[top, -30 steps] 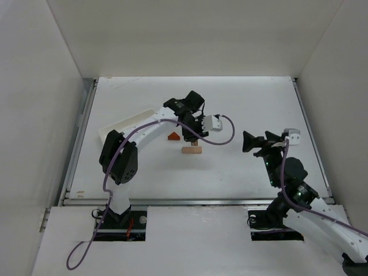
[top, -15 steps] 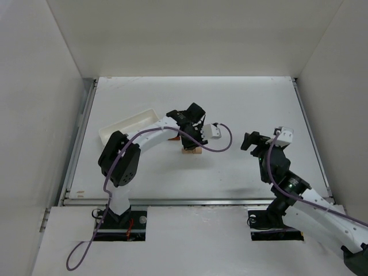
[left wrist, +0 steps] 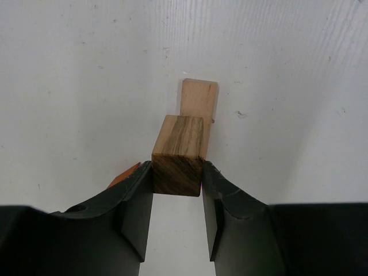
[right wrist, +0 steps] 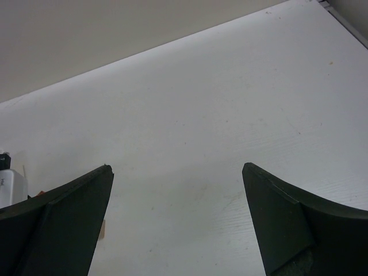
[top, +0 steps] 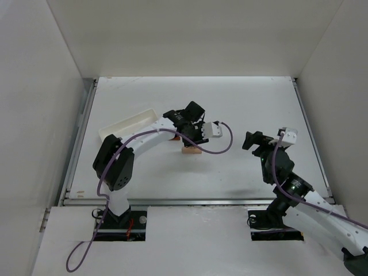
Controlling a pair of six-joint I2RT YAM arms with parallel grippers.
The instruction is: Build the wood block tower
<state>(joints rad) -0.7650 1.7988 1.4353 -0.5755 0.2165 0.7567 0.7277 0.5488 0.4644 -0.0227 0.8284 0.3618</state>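
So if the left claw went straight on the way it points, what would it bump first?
Probably the pale block lying on the table: the darker block pinched in the left gripper points right at it. Whether they already touch, I cannot tell.

R gripper (right wrist: pixel 177 167), jaws spread wide, white table (right wrist: pixel 190 103)
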